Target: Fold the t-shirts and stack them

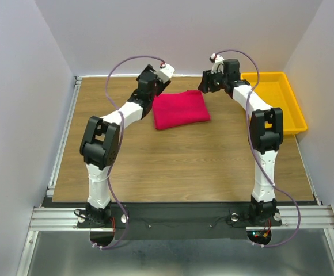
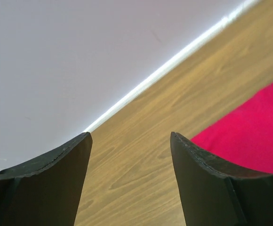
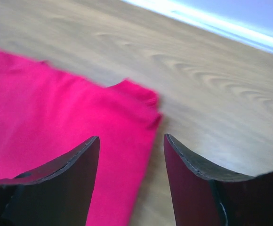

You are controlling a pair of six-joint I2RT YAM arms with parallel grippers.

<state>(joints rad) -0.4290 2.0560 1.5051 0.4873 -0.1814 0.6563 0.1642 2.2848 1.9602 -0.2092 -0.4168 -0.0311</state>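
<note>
Left wrist view: the left gripper (image 2: 131,137) holds its jaws apart with nothing between them, above bare table (image 2: 141,174). The t-shirt (image 2: 254,132) lies at its 3 o'clock. Top external view: the t-shirt, folded to a small rectangle, lies flat at the table's 12 o'clock, with the left gripper at the t-shirt's 10 o'clock. Right wrist view: the right gripper (image 3: 131,137), at the t-shirt's 1 o'clock, holds its jaws apart and empty above the cloth's edge. A yellow tray (image 1: 262,75) sits at the table's 2 o'clock, apart from the t-shirt.
</note>
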